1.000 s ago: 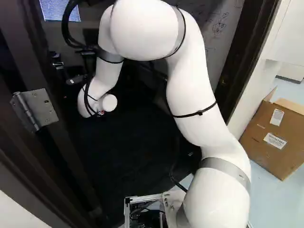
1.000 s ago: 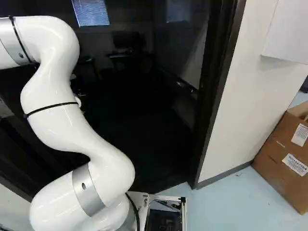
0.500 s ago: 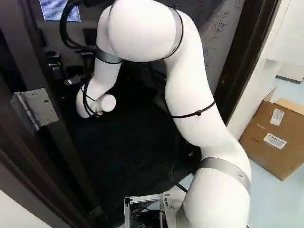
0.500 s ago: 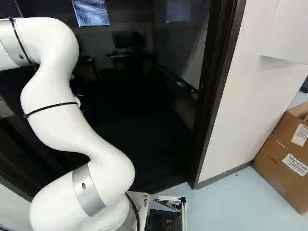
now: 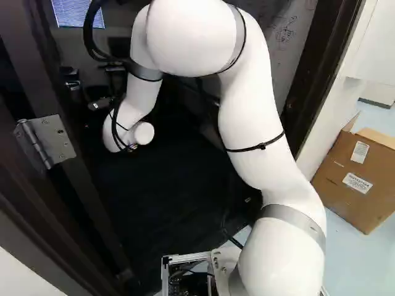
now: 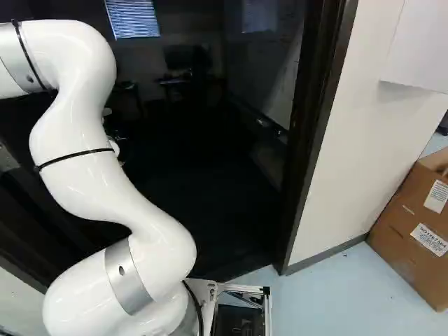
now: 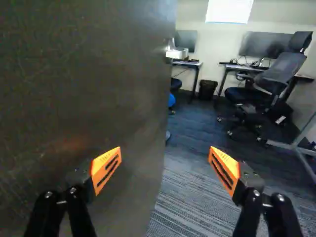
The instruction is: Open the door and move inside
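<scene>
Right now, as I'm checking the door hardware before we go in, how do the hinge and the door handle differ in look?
The hinge is a flat plate with a round barrel along one side; the handle juts out past the edge of the door. The hinge looks dull grey, while the handle catches bright light. Both look like silvery metal.

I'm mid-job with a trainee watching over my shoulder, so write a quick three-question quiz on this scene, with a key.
1. Is the pincer open or shut?
2. Pick one. The door is: a) fully closed; b) standing open; c) lying flat.
3. Fill in: at the right of both base views stands a brown cardboard ____.

Key: 1. open; 2. b; 3. box
</scene>
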Robot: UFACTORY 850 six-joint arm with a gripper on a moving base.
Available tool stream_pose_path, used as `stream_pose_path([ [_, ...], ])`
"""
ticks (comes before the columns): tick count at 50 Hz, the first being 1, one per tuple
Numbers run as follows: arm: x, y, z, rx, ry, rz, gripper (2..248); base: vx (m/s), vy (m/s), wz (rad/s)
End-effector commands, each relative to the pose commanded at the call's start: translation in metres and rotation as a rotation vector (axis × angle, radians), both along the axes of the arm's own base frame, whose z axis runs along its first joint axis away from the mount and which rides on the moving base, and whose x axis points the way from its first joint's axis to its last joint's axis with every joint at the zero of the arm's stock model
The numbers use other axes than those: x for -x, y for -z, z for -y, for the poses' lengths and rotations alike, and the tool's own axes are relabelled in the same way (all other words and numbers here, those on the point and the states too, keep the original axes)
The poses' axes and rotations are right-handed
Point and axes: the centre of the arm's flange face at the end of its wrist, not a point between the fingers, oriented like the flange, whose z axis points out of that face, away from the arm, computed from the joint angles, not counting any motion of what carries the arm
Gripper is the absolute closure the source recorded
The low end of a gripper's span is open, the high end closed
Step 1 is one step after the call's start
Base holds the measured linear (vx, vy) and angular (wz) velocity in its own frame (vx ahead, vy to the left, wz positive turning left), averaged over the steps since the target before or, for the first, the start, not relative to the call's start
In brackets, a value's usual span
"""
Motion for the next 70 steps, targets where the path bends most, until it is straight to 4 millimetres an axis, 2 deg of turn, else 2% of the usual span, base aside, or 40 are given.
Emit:
stream_pose_path([
  [18, 0.003, -0.003, 0.026, 0.004, 0.042, -0.015, 3, 0.0, 0.0, 0.0],
  [70, 0.012, -0.011, 0.119, 0.005, 0.212, -0.064, 3, 0.0, 0.0, 0.0],
])
